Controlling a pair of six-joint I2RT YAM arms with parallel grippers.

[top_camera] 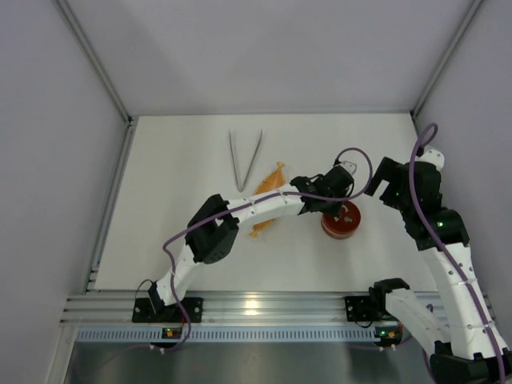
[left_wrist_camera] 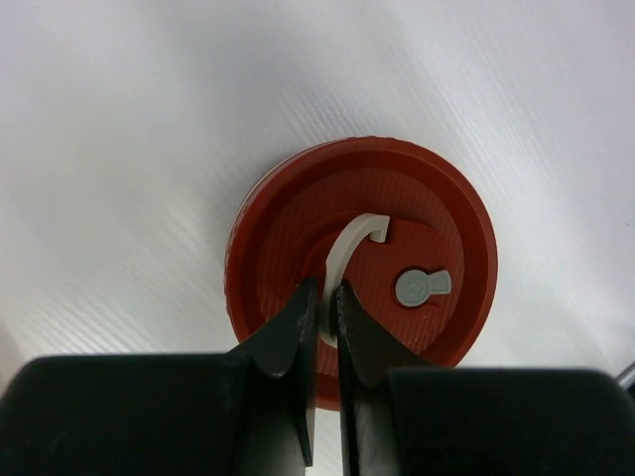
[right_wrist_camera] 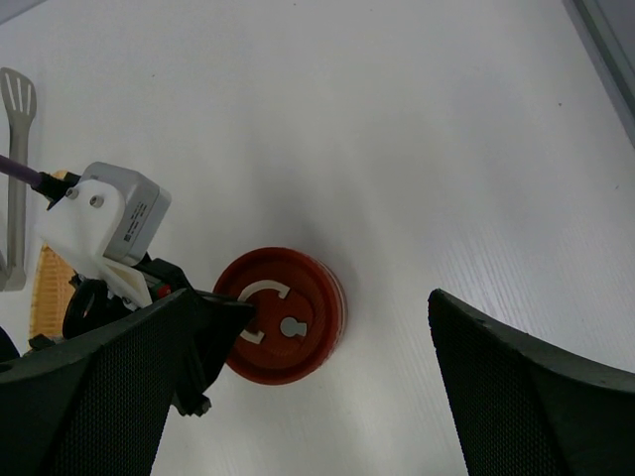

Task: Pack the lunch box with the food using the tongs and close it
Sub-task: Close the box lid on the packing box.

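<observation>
— Where are you now?
— My left pincer (left_wrist_camera: 324, 290) is clenched on the white curved handle (left_wrist_camera: 347, 243) of the round red plastic lid (left_wrist_camera: 417, 188). The lid caps the lunch box (top_camera: 342, 233) on the white desk (top_camera: 176, 160), right of the orange leaf-shaped tray (top_camera: 272, 180). My right pincer (right_wrist_camera: 340, 302) hangs released close by.
— Next?
— Letting go, I reckon. I open my left pincer and leave the lid in place.
</observation>
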